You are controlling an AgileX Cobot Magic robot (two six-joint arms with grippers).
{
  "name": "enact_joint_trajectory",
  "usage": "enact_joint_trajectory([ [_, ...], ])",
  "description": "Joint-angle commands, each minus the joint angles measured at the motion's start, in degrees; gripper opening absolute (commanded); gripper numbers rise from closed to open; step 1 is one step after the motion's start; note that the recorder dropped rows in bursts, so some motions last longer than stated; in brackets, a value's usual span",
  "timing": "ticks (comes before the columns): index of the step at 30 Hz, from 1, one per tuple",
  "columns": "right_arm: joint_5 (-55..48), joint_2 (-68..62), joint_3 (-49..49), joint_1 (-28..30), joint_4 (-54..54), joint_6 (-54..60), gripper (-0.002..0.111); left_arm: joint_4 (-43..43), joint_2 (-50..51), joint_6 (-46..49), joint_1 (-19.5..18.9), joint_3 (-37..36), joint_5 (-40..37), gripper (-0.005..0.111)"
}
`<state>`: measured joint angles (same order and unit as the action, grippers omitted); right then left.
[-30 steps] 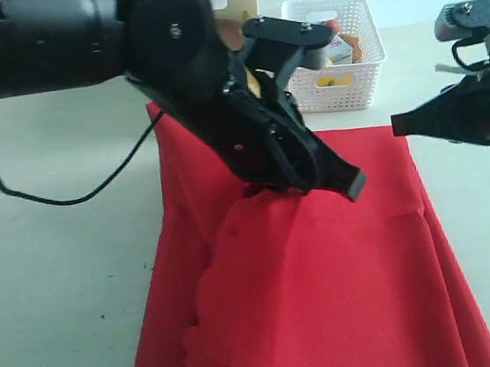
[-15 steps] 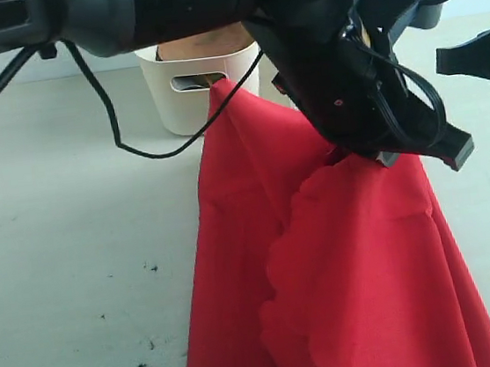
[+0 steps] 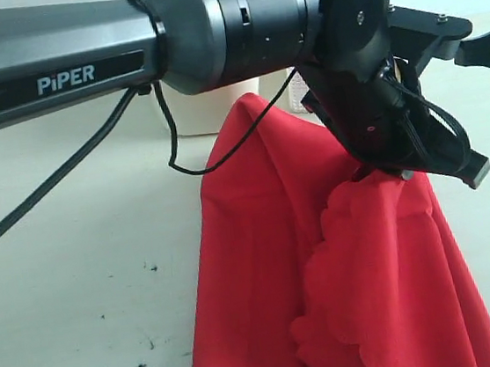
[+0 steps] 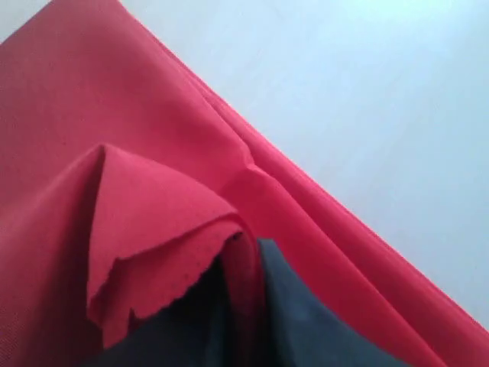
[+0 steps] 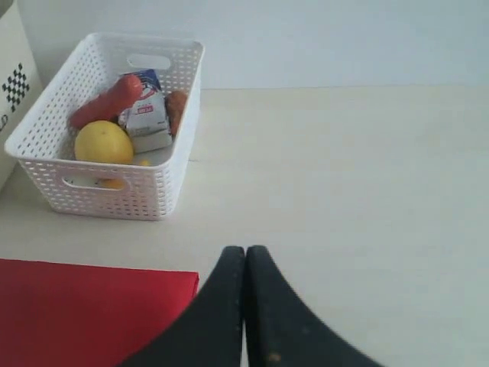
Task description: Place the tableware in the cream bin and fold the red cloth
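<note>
The red cloth point(image 3: 263, 261) lies along the table, with a scalloped-edged layer folded over its right half. My left gripper point(image 3: 384, 172) is shut on a raised pinch of that layer and holds it a little above the table. In the left wrist view the red cloth point(image 4: 114, 115) bunches between the dark fingers point(image 4: 306, 313), its scalloped edge drooping beside them. Far to the right, my right gripper point(image 3: 488, 48) hovers shut and empty; its fingertips point(image 5: 244, 256) press together beyond the red cloth's corner point(image 5: 92, 306). The cream bin point(image 3: 210, 112) is mostly hidden behind my left arm. The tableware is out of view.
A white lattice basket point(image 5: 46, 172) holding a lemon point(image 5: 103, 143) and packaged food stands past the cloth's far corner. The left arm's black cable point(image 3: 168, 130) hangs in a loop over the table. Bare pale table point(image 3: 71, 292) lies left of the cloth.
My left arm has swept right across the exterior view, carrying the pinched scalloped layer with it over the cloth. The right gripper stayed shut at the right edge.
</note>
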<state>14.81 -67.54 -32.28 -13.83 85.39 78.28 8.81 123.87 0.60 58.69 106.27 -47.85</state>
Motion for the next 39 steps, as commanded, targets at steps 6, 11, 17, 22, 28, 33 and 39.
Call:
enact_joint_trajectory([
  [6,-0.26,0.23,-0.15,-0.16,0.09,0.00,0.000,-0.21,-0.41,2.12,1.13,0.89,1.73,0.095],
  [11,0.56,0.23,-0.15,-0.16,0.09,0.00,0.000,-3.40,-1.83,2.12,-1.31,0.89,-5.45,0.105],
  [17,0.25,0.23,-0.15,-0.16,0.09,1.38,0.000,-3.83,-2.98,1.88,-7.07,0.89,-9.67,0.101],
  [22,-0.03,0.23,-0.15,-0.16,0.09,2.46,0.000,-3.48,-3.04,1.96,-10.64,0.89,-16.22,0.071],
  [28,-0.11,0.23,-0.15,-0.16,0.09,2.59,0.000,-3.59,-5.06,1.64,-10.82,0.22,-15.55,0.001],
  [33,-0.11,0.23,-0.15,-0.16,0.09,2.59,0.000,-3.94,-7.73,1.60,-10.82,0.22,-15.54,0.001],
  [39,-1.59,0.23,-0.15,-0.16,0.09,2.58,0.000,1.90,-7.34,4.20,-7.97,-3.20,-17.68,0.001],
])
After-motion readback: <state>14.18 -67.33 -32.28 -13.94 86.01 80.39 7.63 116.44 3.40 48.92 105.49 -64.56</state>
